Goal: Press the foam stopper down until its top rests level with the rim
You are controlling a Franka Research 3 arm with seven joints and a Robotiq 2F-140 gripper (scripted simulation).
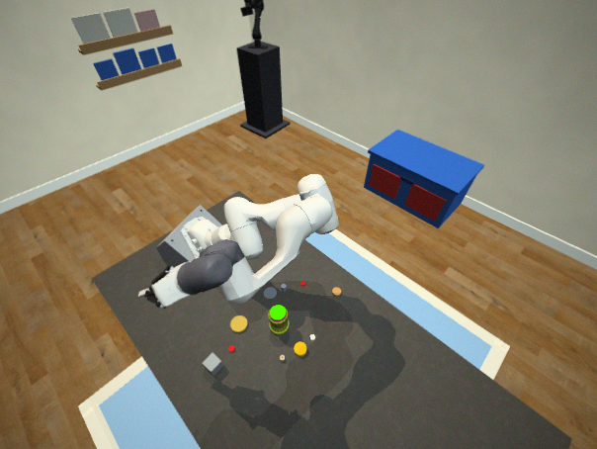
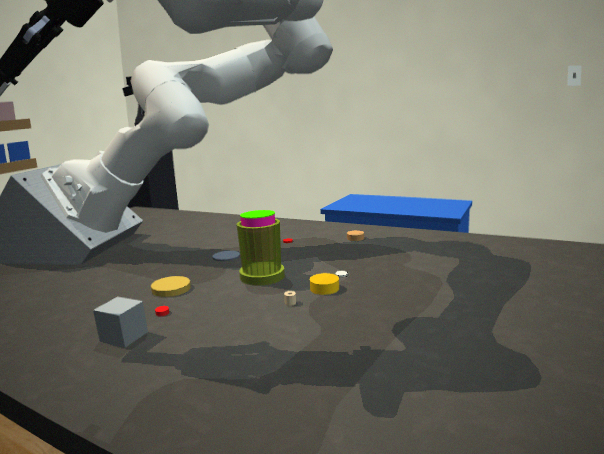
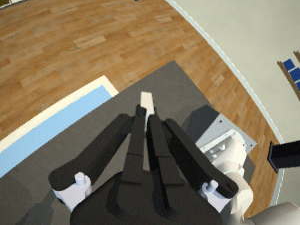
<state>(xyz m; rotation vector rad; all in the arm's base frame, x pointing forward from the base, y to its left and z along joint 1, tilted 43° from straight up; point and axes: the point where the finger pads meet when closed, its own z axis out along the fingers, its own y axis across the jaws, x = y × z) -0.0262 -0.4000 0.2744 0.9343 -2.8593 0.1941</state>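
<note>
The jar (image 1: 279,327) (image 2: 260,252) is olive green, see-through and ribbed, with a wider foot. It stands upright on the dark table top. The foam stopper (image 1: 278,312) (image 2: 258,219), with a bright green top and magenta side, sits in its mouth and stands above the rim. Nothing lies on it. My gripper (image 1: 143,293) (image 3: 145,100) is shut with nothing between its fingers. It is high up and well to the left of the jar in the top view, near the arm's base side. In the exterior view part of it shows at the upper left.
A yellow disc (image 1: 239,323) (image 2: 171,286), an orange-yellow disc (image 1: 300,349) (image 2: 324,283), a tan ring (image 1: 282,357) (image 2: 290,298) and a flat grey disc (image 1: 270,293) (image 2: 226,256) lie around the jar. A grey cube (image 1: 213,363) (image 2: 121,321) and two small red discs are farther off.
</note>
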